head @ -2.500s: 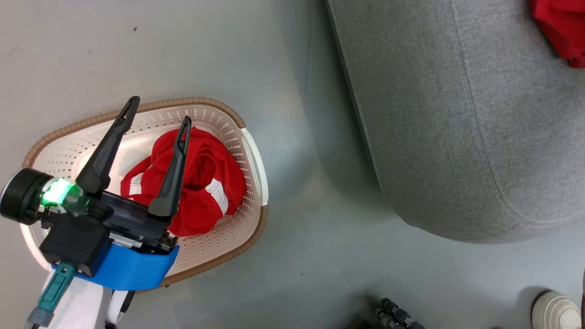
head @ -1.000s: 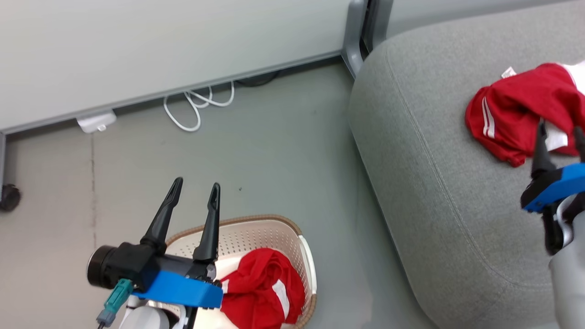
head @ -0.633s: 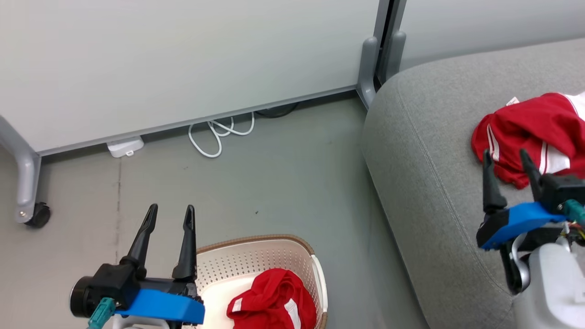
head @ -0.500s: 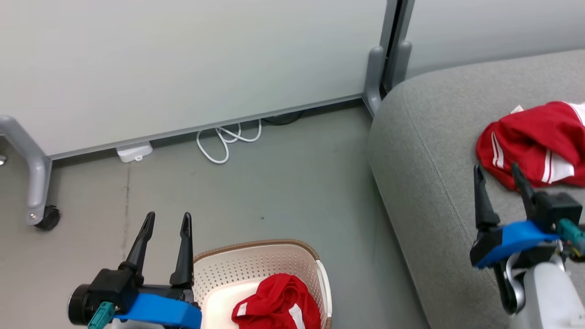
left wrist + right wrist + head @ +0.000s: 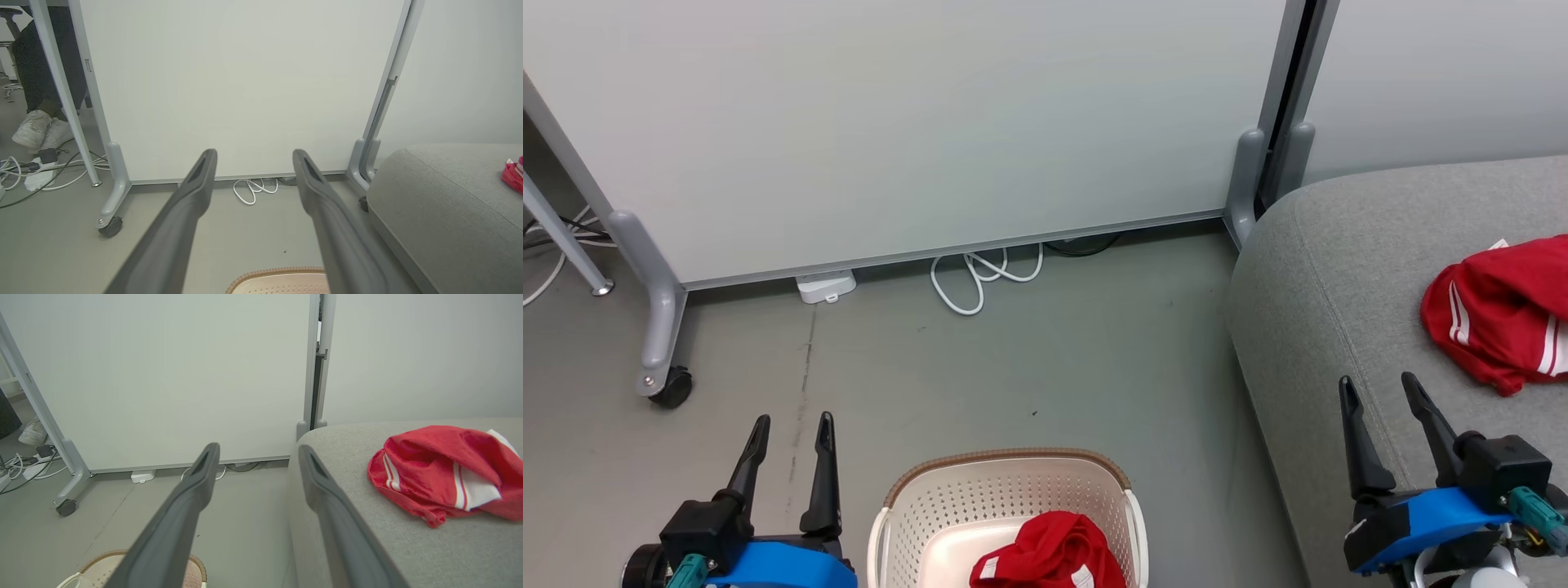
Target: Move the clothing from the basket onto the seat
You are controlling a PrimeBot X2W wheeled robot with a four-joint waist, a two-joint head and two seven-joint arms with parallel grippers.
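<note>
While one garment [image 5: 1494, 318] tops the seat [image 5: 1339, 269], the basket [image 5: 980, 498] holds another.

You are in a lab or office test space dressed as a living room. Pale partition panels [image 5: 931, 122] on grey legs with castors [image 5: 671, 388] close off the top of the frame above a smooth grey floor [image 5: 1054, 367]. A coiled white cable [image 5: 980, 282] and a white plug box [image 5: 826, 287] lie at their foot. A power strip [image 5: 39, 179] lies at the left edge of the left wrist view, near a person's white shoes [image 5: 39, 132]. The grey sofa seat [image 5: 1339, 269] at right and the laundry basket [image 5: 1013, 490] at bottom centre supply the home touch.
</note>
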